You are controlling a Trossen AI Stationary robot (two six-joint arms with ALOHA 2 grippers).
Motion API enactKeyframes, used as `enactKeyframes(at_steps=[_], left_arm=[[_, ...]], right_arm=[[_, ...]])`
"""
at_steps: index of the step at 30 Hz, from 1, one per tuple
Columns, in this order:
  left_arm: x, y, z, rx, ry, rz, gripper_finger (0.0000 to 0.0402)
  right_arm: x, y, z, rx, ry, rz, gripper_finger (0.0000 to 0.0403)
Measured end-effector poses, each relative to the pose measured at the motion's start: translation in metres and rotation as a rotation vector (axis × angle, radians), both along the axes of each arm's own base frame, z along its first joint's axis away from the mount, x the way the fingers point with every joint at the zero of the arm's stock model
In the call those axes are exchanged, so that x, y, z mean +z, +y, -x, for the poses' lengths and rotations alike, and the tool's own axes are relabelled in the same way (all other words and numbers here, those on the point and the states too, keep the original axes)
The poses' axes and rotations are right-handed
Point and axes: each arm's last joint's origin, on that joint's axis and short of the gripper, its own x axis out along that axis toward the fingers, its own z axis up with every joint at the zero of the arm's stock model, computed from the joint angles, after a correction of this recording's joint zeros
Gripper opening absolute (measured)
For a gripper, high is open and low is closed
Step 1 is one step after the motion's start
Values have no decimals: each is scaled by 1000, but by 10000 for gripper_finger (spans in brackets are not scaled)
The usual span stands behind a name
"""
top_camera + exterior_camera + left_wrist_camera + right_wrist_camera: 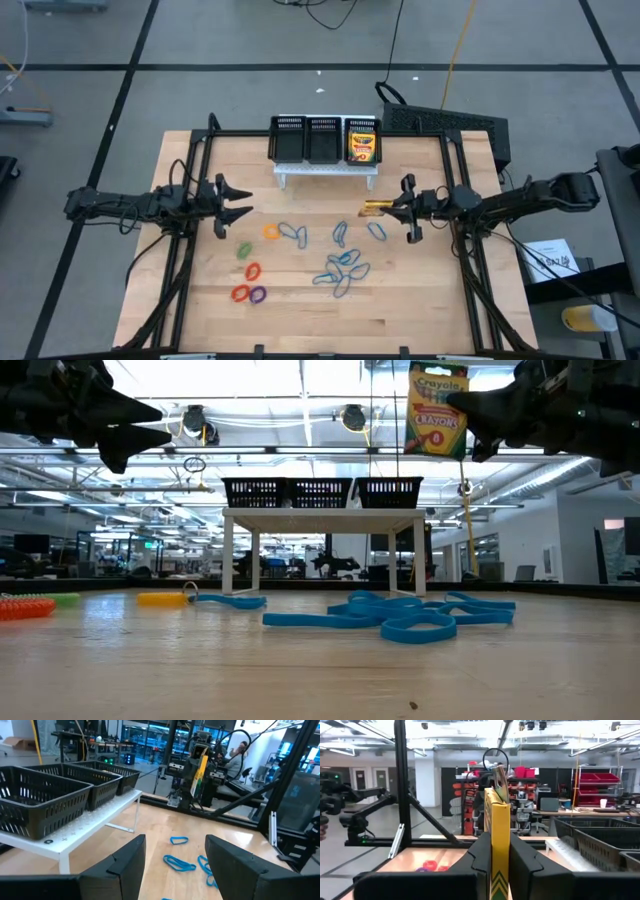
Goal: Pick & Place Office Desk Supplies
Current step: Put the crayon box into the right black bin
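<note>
I have a crayon box (pixel 499 845) pinched edge-on in the right claw (pixel 392 210), the two fingers closed flat against its sides. From the low camera the same box (pixel 437 410) hangs upright, well above the bench (pixel 420 305), its printed face turned toward the camera. From overhead it shows as a short yellow sliver (pixel 373 209) sticking out of the claw toward the left, right of bench centre and nearer to me than the organiser.

Another crayon box (pixel 361 145) already stands in the rightmost compartment of the black mesh organiser (pixel 325 138), which sits on a small white riser (pixel 328 170) at the far middle of the bench. Its other two compartments look dark from above.

The blue loops (pixel 342 270) lie scattered on the wood in the middle, some overlapping in a loose heap. Left of them are the small coloured loops: an orange one (pixel 271 231), a green one (pixel 244 249), and further toward me an orange-red pair (pixel 246 281) with a purple one (pixel 258 294) just beside.

My left claw (pixel 240 202) hovers over the left part of the bench, fingers spread well apart with nothing between them.
</note>
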Motion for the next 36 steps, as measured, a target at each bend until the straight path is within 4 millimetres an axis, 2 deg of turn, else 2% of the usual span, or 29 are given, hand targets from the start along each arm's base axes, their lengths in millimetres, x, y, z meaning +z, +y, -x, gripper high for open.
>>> enactKeyframes(at_steps=[10, 36], left_arm=[[0, 0, 0, 0, 1, -6, 216], [0, 0, 0, 1, 1, -7, 216]], right_arm=[[6, 2, 5, 70, -30, 2, 24], [12, 2, 13, 63, -45, 29, 25]])
